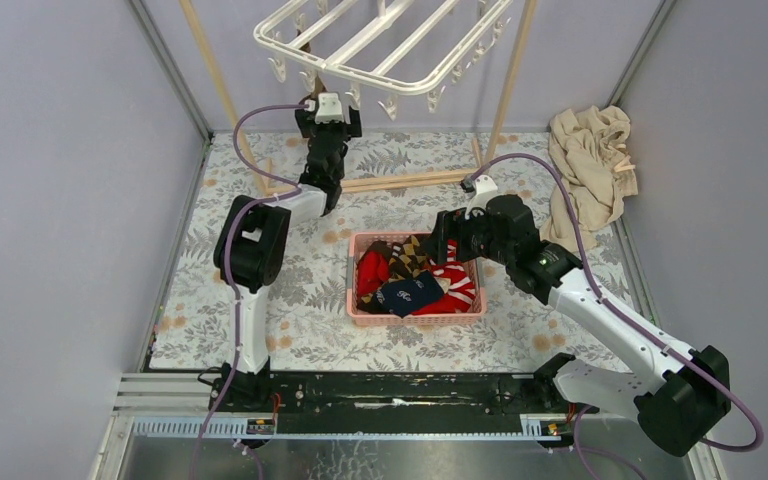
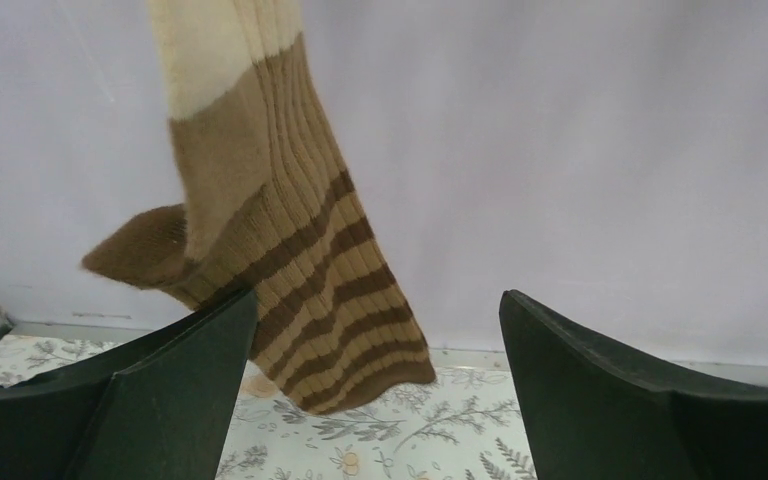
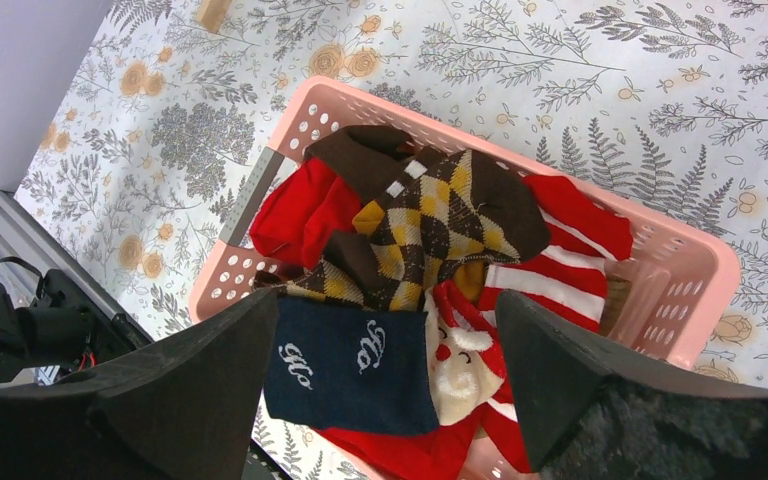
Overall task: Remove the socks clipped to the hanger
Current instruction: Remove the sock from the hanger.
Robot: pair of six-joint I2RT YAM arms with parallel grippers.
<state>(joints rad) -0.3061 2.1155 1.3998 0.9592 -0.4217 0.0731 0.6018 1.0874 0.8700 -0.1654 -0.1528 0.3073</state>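
The white hanger (image 1: pixel 380 45) hangs at the top of the top view, small clips dangling from its bars. One tan sock with brown stripes (image 2: pixel 290 250) hangs down from above in the left wrist view; its clip is out of frame. My left gripper (image 2: pixel 378 295) is raised just under the hanger (image 1: pixel 330 105) and is open, with the sock's striped lower end close to its left finger (image 2: pixel 160 390). My right gripper (image 3: pixel 388 300) is open and empty, hovering over the pink basket (image 3: pixel 680 250), where a navy sock (image 3: pixel 350 370), an argyle sock (image 3: pixel 430 230) and red striped socks (image 3: pixel 550 270) lie.
The wooden pole frame (image 1: pixel 415 180) stands behind the pink basket (image 1: pixel 415 318), its base bar on the floral tabletop. A crumpled beige cloth (image 1: pixel 590 165) lies at the back right. Lilac walls close in the back and both sides.
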